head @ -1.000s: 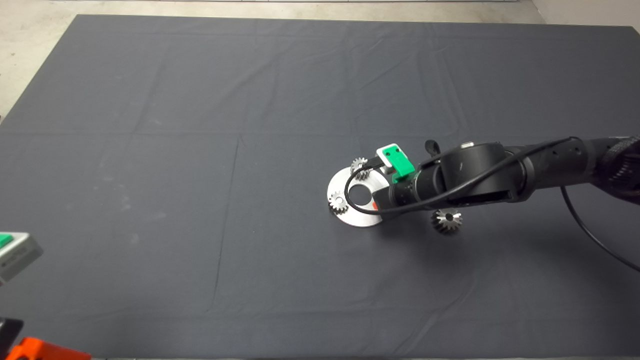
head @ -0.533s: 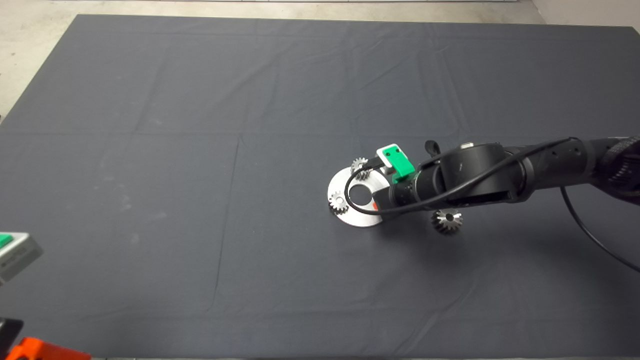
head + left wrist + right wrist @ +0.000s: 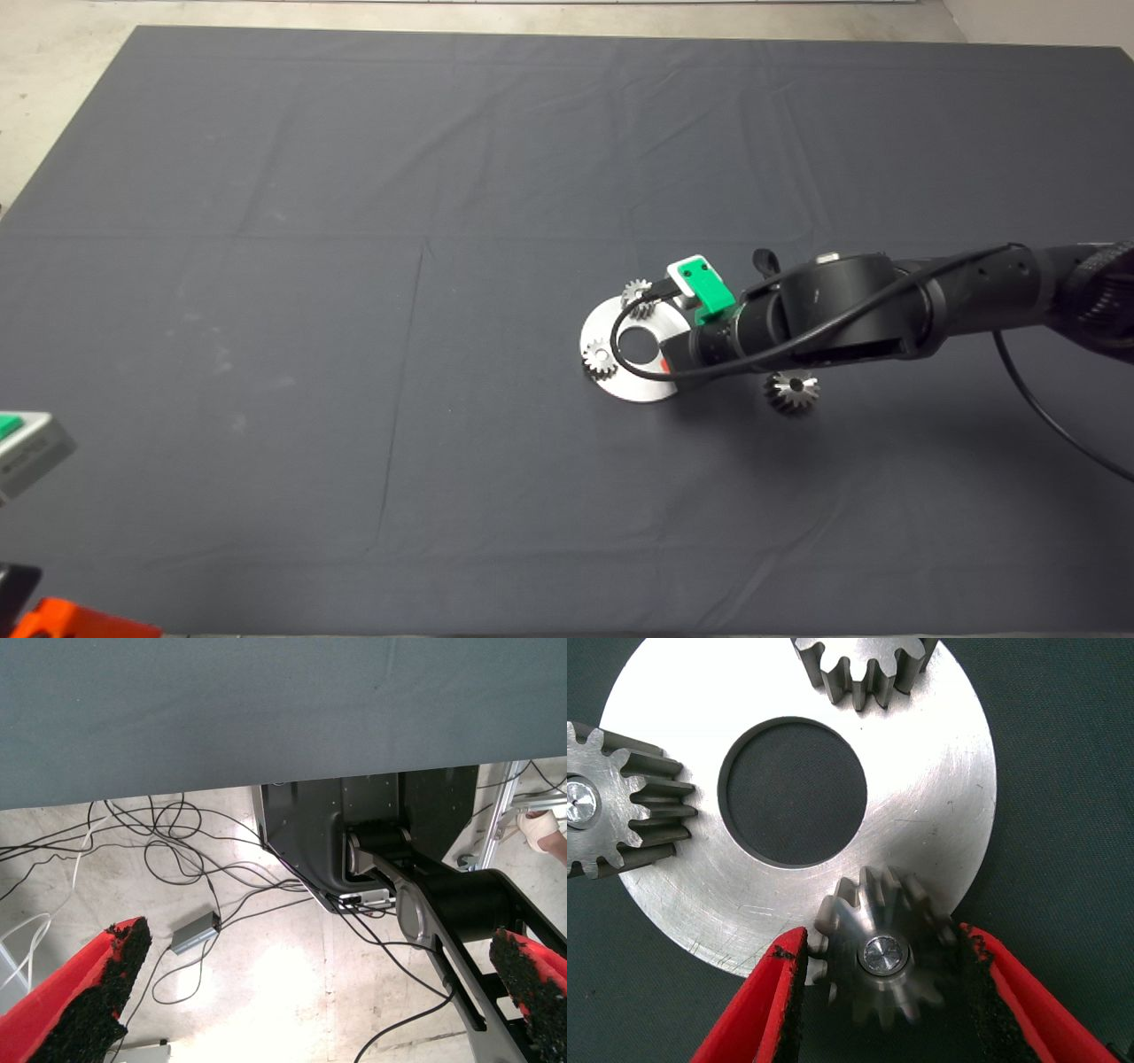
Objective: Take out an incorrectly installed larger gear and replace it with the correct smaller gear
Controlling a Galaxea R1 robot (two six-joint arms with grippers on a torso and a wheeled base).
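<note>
Nothing has shifted across the last second: the right arm lies in the same reach from the right edge of the head view, and every gear sits where it did. The right gripper [image 3: 879,992] is low over the silver disc [image 3: 640,383] just right of the frame's centre. In the right wrist view its red fingers [image 3: 757,1005] bracket the smaller gear [image 3: 881,957], which sits on the disc's rim with a shiny pin at its centre; the pads are just beside its teeth on both sides, but whether they press on it cannot be told.

Two small pale gears crowd the same disc: one [image 3: 600,359] at its left rim, one [image 3: 637,293] at its upper rim, each overhanging the edge. Between them lies the disc's round centre hole [image 3: 792,790], showing dark mat. A black cable [image 3: 620,354] loops over the disc in the head view.

The larger gear [image 3: 791,392] rests on the mat [image 3: 354,266] to the lower right of the disc, near the arm's underside and apart from the disc. Wide bare mat spreads left and above.

The left gripper [image 3: 301,992] waits at the lower left edge, fingers spread wide, facing floor and cables.
</note>
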